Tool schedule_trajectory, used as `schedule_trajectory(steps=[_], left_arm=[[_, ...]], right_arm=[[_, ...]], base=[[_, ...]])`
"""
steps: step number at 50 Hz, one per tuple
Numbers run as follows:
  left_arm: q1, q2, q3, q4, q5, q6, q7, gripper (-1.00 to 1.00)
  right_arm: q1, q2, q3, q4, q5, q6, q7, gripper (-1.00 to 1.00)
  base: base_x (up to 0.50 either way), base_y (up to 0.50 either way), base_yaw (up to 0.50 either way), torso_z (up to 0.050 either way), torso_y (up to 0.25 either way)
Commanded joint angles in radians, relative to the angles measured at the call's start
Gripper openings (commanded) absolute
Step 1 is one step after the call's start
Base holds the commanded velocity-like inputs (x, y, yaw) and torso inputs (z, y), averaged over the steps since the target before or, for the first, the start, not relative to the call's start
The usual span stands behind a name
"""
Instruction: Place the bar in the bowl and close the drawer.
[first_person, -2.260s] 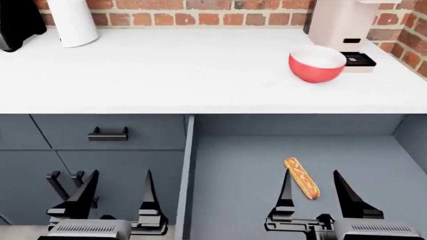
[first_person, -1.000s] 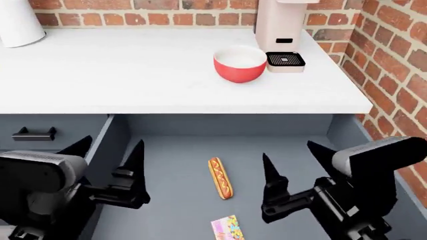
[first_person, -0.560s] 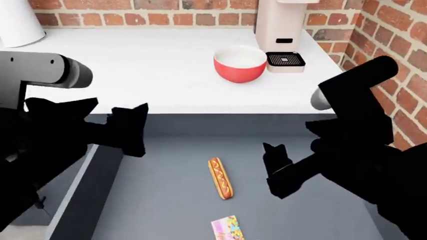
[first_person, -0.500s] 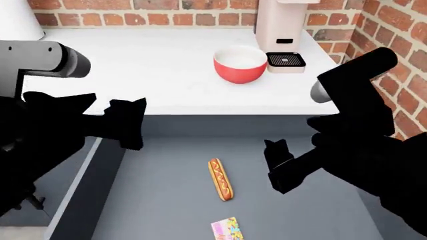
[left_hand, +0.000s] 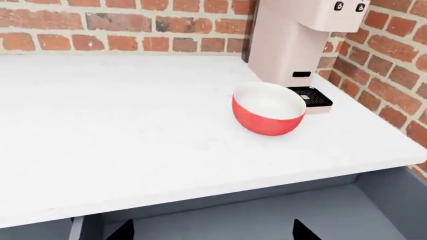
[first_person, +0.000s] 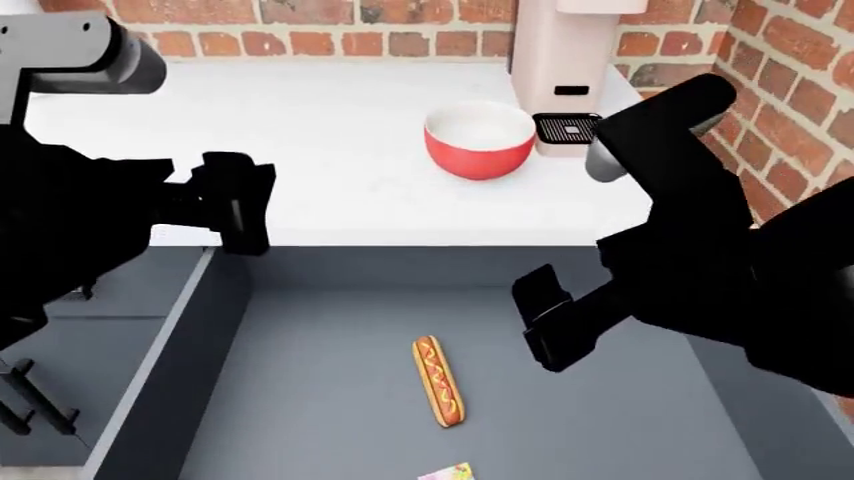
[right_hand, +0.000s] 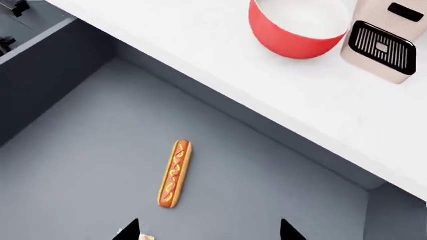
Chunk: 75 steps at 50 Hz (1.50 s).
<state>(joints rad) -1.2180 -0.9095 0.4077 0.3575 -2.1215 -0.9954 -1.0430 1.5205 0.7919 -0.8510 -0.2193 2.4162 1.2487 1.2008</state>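
We see the speckled pink bar (first_person: 447, 472) lying on the floor of the open dark blue-grey drawer (first_person: 307, 380), near a hot dog (first_person: 439, 380). The glossy red bowl (first_person: 479, 140) sits on the white counter (first_person: 320, 130). Both the left gripper (left_hand: 210, 229) and the right gripper (right_hand: 208, 229) show spread fingertips, holding nothing.

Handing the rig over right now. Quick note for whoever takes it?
Left gripper: open, empty, held up by the counter edge.
Right gripper: open, empty, above the drawer floor.
Bar: lying on the drawer floor near the front, just past the hot dog, barely in the head view.
Bowl: on the counter beside the beige machine, empty.
Done: nothing; the drawer is open.
Left: pick up the bar (not the hot dog), drop it in the bowl, push the drawer shut.
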Motion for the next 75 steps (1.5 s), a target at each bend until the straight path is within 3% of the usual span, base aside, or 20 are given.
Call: schedule_trajectory(steps=[1,20,34,53,75], left_arm=[[-0.032,0.007,0.027,-0.035,0.000,-0.016,-0.004,1.00],[-0.044,-0.003,0.037,-0.039,0.003,-0.021,-0.004,1.00],[-0.017,-0.003,0.046,-0.057,0.048,-0.028,0.033,1.00],[-0.001,-0.014,0.048,-0.055,0.061,-0.021,0.044,1.00],[0.026,-0.029,0.043,-0.053,0.078,-0.009,0.070,1.00]], right_arm=[[-0.008,-0.070,-0.118,0.099,0.117,-0.037,0.004,1.00],[-0.207,-0.200,-0.208,-0.046,0.075,-0.318,0.100,1.00],[-0.330,-0.314,-0.288,0.061,-0.048,-0.439,0.131,1.00],[-0.414,-0.358,-0.419,0.185,-0.079,-0.450,0.175,1.00],[-0.446,-0.413,-0.460,0.306,-0.135,-0.412,0.049,1.00]], base=[[0.00,0.00,0.00,0.000,0.000],[0.00,0.00,0.00,0.000,0.000],[0.00,0.00,0.00,0.000,0.000],[0.00,0.00,0.00,0.000,0.000],[0.00,0.00,0.00,0.000,0.000]])
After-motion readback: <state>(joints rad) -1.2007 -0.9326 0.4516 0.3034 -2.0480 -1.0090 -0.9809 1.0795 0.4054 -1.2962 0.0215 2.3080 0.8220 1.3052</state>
